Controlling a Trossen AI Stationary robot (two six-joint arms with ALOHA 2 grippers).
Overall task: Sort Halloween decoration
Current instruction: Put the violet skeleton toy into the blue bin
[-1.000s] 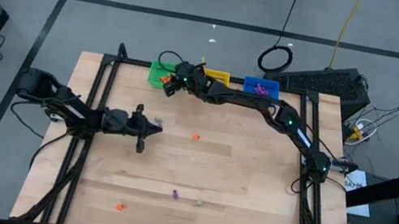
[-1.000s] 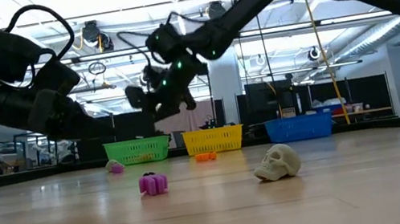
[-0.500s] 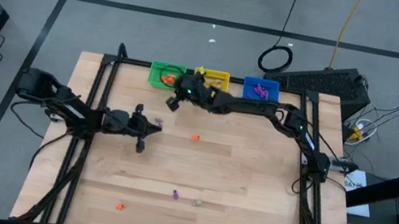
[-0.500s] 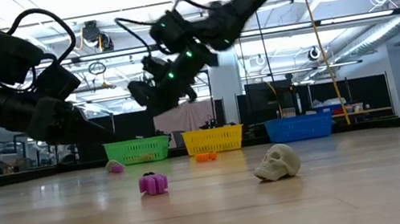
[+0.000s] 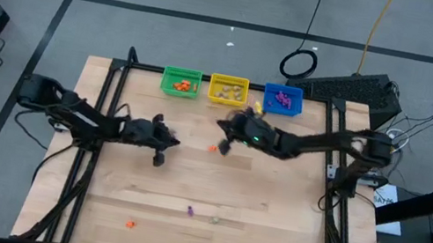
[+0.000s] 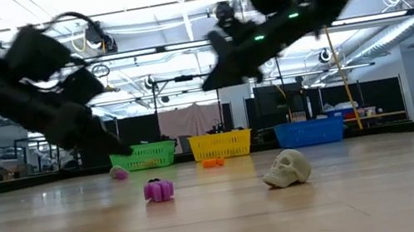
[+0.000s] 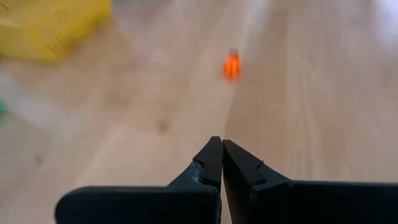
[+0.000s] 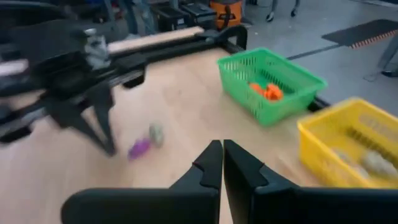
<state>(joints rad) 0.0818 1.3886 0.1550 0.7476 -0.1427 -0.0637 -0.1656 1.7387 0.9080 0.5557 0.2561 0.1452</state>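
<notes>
Tiny trinkets lie on the wooden table: an orange one [image 5: 212, 148] mid-table, which also shows in the left wrist view [image 7: 232, 65]; a purple one [image 5: 190, 211], a beige skull [image 5: 215, 221] and another orange one [image 5: 129, 223] nearer the front. A purple [image 8: 140, 148] and a grey [image 8: 155, 132] trinket lie by my left arm. My left gripper [image 5: 174, 142] is shut and empty, left of the mid-table orange trinket. My right gripper [image 5: 219, 126] is shut and empty, just beyond that trinket and above the table.
Three baskets stand along the far edge: green [image 5: 181, 80] with orange trinkets [image 8: 267, 91], yellow [image 5: 228, 88] with beige ones, blue [image 5: 283, 98] with purple ones. Black frame rails run along the table's left and right sides. Bare wood lies between the arms and the front trinkets.
My right gripper has swung from above the green basket toward the table's right and near side, ending by the mid-table orange trinket. My left gripper has sunk a little. No trinket has moved.
</notes>
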